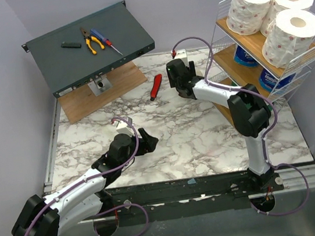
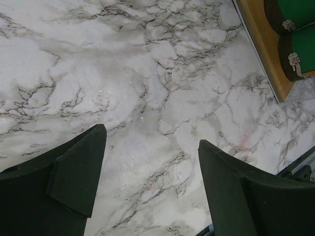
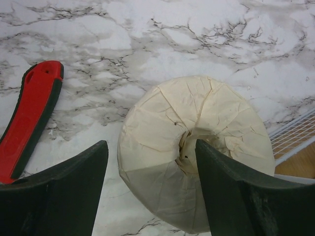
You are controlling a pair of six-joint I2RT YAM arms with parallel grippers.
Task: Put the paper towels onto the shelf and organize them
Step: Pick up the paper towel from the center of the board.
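The left gripper (image 1: 148, 140) hangs low over the bare marble table (image 1: 195, 133), near the front. Its fingers (image 2: 74, 177) stand wide apart and nothing is between them. It has no part in the work at this moment.

Farther back, the right gripper (image 3: 150, 147) is above the cream roll (image 3: 197, 152), also with its fingers apart and gripping nothing. This roll stands on its end on the table, just beside the wire foot of the shelf (image 3: 295, 137). The red tool (image 3: 32, 118) lies near it on the other side.

On the shelf (image 1: 243, 36), 3 white rolls (image 1: 289, 35) fill the top level, 2 blue rolls (image 1: 272, 78) lie on the middle level, and 2 green rolls (image 2: 295, 14) lie on the lowest one. So the cream roll seems to be the last one to place.

The danger I see is in the grip. The roll looks wider than the gap between the fingers, and one finger stands over its middle, not outside it. If the fingers close like this, they may crush the soft paper or push the roll against the wire. Later, a roll put down badly could slide or fall out.

At the far left, the grey box (image 1: 88, 45) with hand tools is not involved.
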